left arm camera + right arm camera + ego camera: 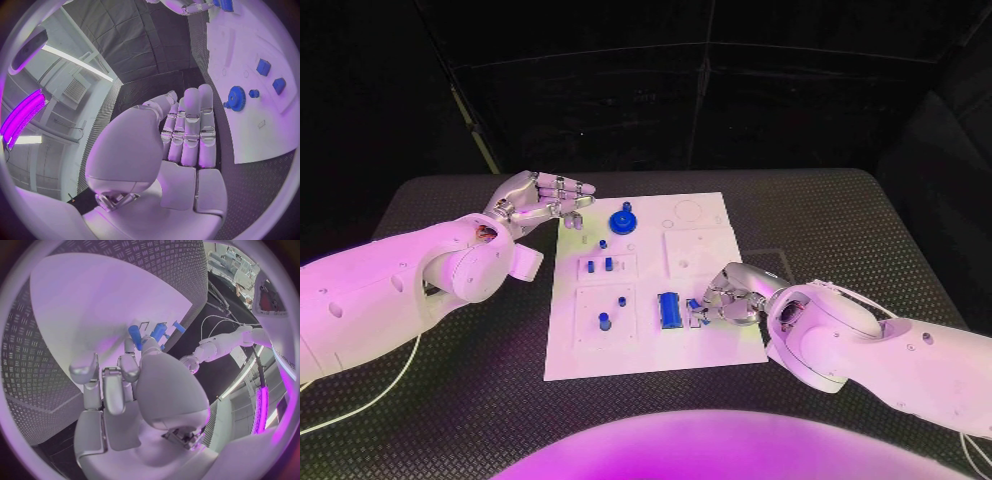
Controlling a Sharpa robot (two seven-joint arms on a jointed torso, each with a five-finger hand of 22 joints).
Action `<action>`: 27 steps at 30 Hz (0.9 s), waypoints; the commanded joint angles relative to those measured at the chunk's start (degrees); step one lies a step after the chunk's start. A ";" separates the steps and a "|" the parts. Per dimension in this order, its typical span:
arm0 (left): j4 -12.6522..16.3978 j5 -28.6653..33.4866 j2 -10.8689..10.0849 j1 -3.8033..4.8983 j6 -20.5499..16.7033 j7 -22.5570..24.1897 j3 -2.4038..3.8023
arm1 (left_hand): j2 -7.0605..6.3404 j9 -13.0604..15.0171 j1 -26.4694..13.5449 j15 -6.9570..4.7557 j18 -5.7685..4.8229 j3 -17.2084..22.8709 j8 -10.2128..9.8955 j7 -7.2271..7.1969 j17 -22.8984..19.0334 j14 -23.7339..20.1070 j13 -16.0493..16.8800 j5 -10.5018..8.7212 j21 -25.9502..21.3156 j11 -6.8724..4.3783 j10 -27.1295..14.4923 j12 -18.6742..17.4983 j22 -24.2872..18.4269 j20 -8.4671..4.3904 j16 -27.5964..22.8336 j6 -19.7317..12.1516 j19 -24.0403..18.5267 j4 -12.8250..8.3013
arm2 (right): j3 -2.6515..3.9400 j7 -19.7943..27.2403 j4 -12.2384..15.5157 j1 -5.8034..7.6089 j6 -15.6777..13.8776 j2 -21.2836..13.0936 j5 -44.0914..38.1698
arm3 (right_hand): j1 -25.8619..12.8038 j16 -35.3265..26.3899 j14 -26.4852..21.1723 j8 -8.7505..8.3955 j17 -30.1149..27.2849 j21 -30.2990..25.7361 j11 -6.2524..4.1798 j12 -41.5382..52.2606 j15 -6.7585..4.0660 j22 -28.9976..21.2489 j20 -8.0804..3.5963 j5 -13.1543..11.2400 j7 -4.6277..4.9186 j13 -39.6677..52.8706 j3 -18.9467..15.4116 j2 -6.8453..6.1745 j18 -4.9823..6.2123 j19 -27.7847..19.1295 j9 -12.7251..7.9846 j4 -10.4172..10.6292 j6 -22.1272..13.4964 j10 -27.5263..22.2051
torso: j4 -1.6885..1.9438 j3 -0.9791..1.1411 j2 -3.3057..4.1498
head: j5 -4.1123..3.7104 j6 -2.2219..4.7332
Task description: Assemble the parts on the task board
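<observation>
- From above, the white task board (640, 285) lies mid-worktop (877, 230); the left wrist camera shows a blue gear (236, 98) on it in more detail, toothed and round.
- The left hand (538, 198) hangs off the board's far left corner, near the gear, fingers straight together, released.
- The right hand (733, 296) hovers over the board's near right edge, fingertips near a blue block (671, 309); whether it grasps it, I cannot tell.
- Small blue parts (600, 265) sit mid-board.

No legible text, labels or numbers anywhere on the task board (707, 300).
</observation>
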 commanded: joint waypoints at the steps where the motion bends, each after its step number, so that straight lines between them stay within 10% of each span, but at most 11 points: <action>1: 0.10 0.21 0.02 0.08 0.65 0.04 0.05 | -0.13 -0.04 -0.22 -0.19 0.78 0.08 -0.12 0.07 -0.10 -0.38 -0.08 0.01 -0.36 -0.07 -0.38 0.28 -0.06 -0.04 -0.26 -0.13 -0.31 -0.34 | 0.01 -0.14 0.04 0.08 1.26 0.08 -0.83 | -2.26 0.19 4.19 -0.22 6.16 0.22 0.08 0.14 -0.25 0.18 0.00 1.65 -0.26 -0.20 -0.39 0.03 -0.23 0.32 0.26 0.36 0.69 0.43 | -0.03 0.02 0.01 | 0.02 0.04; 7: 0.09 0.21 0.07 0.08 0.80 -0.05 0.05 | -0.15 -0.05 -0.16 -0.17 0.77 0.09 -0.16 0.14 -0.14 -0.39 -0.10 0.01 -0.39 -0.01 -0.48 0.31 -0.08 -0.04 -0.29 -0.22 -0.30 -0.44 | 0.01 -0.22 -0.06 0.08 2.27 0.24 -1.07 | -7.72 0.26 4.22 0.60 6.32 0.34 -0.33 0.41 -0.52 0.42 -0.23 5.87 -0.70 0.12 -2.58 0.90 -0.24 0.41 1.10 0.55 1.74 0.73 | -0.04 -0.01 0.07 | -0.04 -0.02; 27: 0.07 0.21 0.08 0.08 1.01 -0.26 0.05 | -0.15 -0.05 -0.16 -0.17 0.77 0.09 -0.16 0.14 -0.14 -0.39 -0.10 0.01 -0.39 -0.01 -0.48 0.31 -0.08 -0.04 -0.29 -0.22 -0.30 -0.44 | 0.01 -0.36 -0.45 0.09 1.01 1.25 -2.12 | -12.46 0.19 4.21 1.16 6.28 0.13 -0.33 0.70 -0.56 0.19 -0.31 0.34 -0.74 0.59 -5.60 2.30 -0.18 0.20 2.18 0.61 1.29 0.87 | -0.01 0.01 0.06 | -0.04 -0.30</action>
